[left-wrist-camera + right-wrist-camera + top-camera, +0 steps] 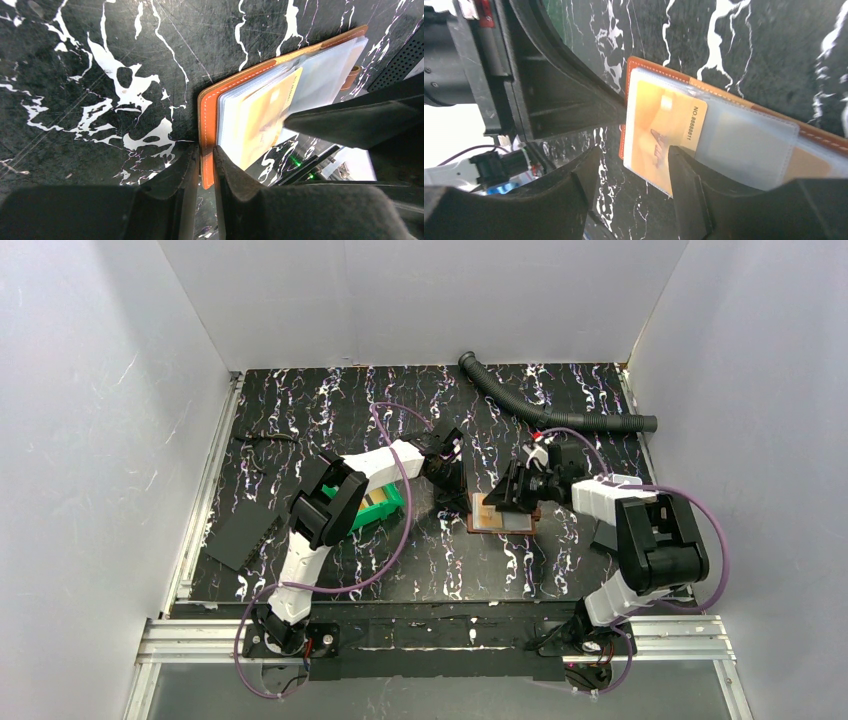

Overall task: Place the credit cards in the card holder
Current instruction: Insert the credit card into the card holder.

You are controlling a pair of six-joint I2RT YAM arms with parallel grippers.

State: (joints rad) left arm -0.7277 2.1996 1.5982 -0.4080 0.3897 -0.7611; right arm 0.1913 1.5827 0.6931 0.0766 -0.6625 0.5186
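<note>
Left gripper (206, 152): nearly closed, pinching the orange leather edge of the card holder (207, 110).
Right gripper (633, 150): jaws apart, gripping nothing, one finger resting on the yellow credit card (659, 117).
Card holder: open flat on the counter (100, 75), between the arms.
Credit card: lying among the holder's clear sleeves.

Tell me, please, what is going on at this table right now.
The two arms are loading a card holder that lies open mid-table. The left pincer is pinched on its orange leather edge, steadying it. The right pincer stands open over a yellow credit card, one fingertip resting on it. The card sits against the clear sleeves, though whether it is fully in is unclear.
</note>
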